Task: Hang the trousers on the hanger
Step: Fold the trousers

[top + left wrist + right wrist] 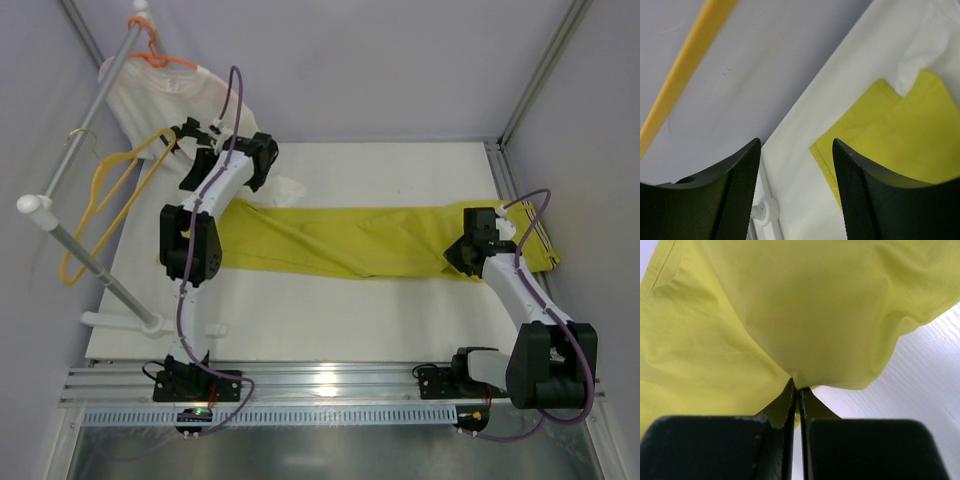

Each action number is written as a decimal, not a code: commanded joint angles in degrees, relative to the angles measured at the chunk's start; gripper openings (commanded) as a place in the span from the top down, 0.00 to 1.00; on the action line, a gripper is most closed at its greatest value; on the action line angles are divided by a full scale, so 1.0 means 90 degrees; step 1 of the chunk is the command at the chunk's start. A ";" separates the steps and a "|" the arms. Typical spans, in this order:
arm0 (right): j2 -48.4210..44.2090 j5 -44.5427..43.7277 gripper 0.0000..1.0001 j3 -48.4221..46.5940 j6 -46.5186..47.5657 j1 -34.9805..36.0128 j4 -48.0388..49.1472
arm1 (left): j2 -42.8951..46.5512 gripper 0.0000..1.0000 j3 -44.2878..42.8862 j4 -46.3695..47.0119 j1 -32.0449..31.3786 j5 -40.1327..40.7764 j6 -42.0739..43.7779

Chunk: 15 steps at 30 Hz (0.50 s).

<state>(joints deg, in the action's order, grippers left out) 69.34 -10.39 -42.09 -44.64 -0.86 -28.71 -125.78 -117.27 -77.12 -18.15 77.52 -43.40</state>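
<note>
Left arm: white tube parts with chunky black joints.
Right arm: the same white and black.
Bases: black blocks on the long silver metal rail.
Cables: thin purple wires, one on each arm, running up from the rail.
Left gripper: two curved black fingers with tiny ridges.
Right gripper: two flat black fingers.
Light: tiny green dot just under the rail.
</note>
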 commanded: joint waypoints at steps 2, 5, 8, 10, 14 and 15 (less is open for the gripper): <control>-0.0146 0.0139 0.96 0.0037 0.0077 -0.0002 0.0260 | 0.0916 0.36 0.0889 0.0128 -0.0511 -0.1509 0.0875; -0.0136 0.0188 0.96 0.0028 0.0107 -0.0002 0.0289 | 0.1873 0.35 0.2031 0.1515 -0.0581 -0.3785 0.1286; -0.0107 0.0207 0.96 0.0018 0.0165 -0.0002 0.0280 | 0.2811 0.35 0.3308 0.2637 -0.0561 -0.5472 0.1151; -0.0107 0.0227 0.96 0.0018 0.0224 0.0008 0.0280 | 0.3202 0.35 0.3790 0.2972 -0.0454 -0.5935 0.0858; -0.0126 0.0295 0.96 -0.0011 0.0234 -0.0002 0.0309 | 0.3389 0.34 0.4737 0.3607 0.0121 -0.6902 0.0526; -0.0146 0.0353 0.96 -0.0011 0.0224 -0.0002 0.0309 | 0.3408 0.35 0.5058 0.3850 0.0296 -0.7117 0.0448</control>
<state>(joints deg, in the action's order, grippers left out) 69.34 -9.17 -42.09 -43.38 -0.86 -28.23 -94.96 -76.73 -51.92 -19.03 25.04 -36.53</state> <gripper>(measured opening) 0.045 0.655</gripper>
